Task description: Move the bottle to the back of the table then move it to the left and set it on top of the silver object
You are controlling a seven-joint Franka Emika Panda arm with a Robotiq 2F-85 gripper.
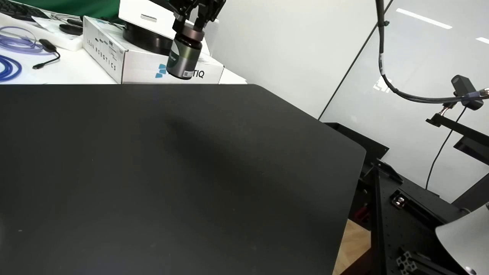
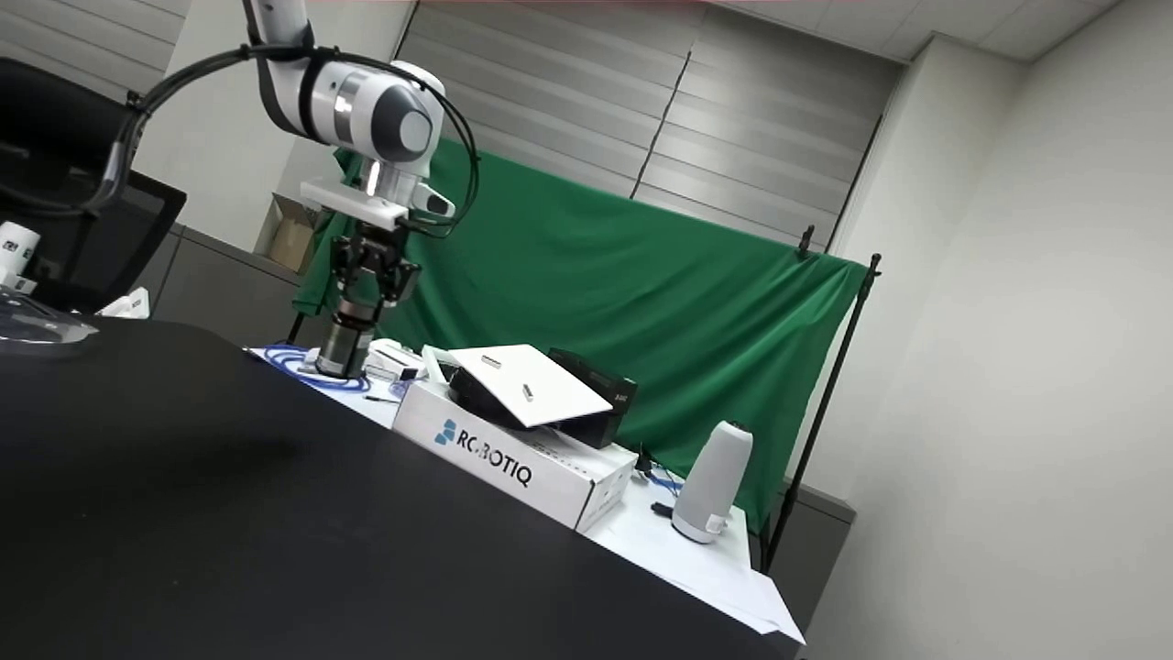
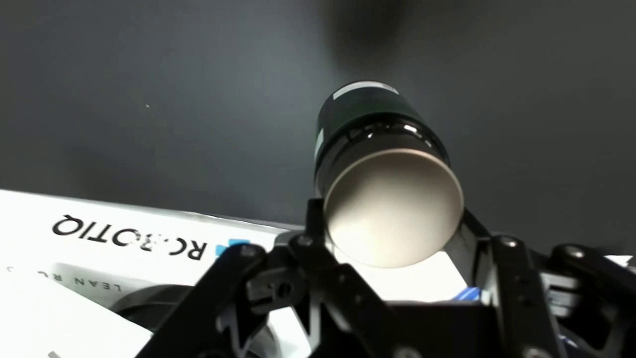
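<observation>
The bottle (image 1: 184, 57) is short and dark, with a grey-green label and a wide pale brown cap. It also shows in an exterior view (image 2: 344, 346) and in the wrist view (image 3: 370, 107). My gripper (image 1: 192, 28) is shut around the bottle's cap from above, with one finger on each side in the wrist view (image 3: 392, 214). It holds the bottle in the air, cap up, above the black table (image 1: 191, 172) near its edge by the white box. A dark shadow lies on the table below. I cannot make out a silver object in these views.
A white printed box (image 2: 513, 458) stands just beyond the table edge, with a white panel (image 2: 527, 380) and dark items on it. Blue cables (image 1: 7, 68) lie on a white desk. A clear plastic item (image 2: 41, 325) is at the table's edge. A white device (image 2: 715, 481) stands farther along.
</observation>
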